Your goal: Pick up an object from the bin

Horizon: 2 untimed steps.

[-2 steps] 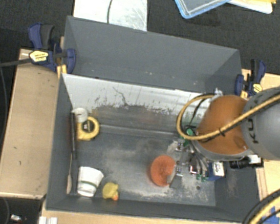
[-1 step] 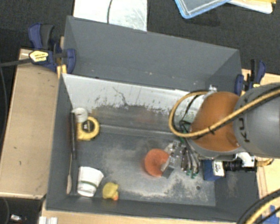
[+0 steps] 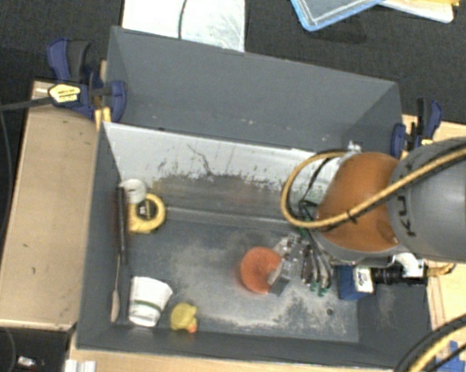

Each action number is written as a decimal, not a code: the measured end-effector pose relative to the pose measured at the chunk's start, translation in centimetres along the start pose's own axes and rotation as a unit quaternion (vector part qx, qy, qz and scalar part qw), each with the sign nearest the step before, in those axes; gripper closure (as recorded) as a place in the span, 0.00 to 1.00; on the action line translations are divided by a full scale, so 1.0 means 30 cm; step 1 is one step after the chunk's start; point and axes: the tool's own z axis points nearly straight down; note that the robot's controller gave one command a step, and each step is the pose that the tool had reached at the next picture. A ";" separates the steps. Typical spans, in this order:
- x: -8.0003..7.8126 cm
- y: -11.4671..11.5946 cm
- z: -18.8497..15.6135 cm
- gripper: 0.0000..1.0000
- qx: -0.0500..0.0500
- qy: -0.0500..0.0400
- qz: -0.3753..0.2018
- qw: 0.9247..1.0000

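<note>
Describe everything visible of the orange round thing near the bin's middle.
The orange round thing looks like a smooth, matte ball or disc, plain in colour with no markings. It lies on the bin floor near the middle, apart from the other things. Its right edge is covered by the end effector.

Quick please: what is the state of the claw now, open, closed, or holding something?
Claw: cannot be told; it is low in the bin, beside the orange round thing.
</note>
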 end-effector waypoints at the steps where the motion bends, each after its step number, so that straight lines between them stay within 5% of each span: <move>1: 0.018 0.000 -0.078 1.00 0.001 0.005 0.000 1.000; 2: -0.001 0.013 -0.156 1.00 0.000 -0.002 -0.015 1.000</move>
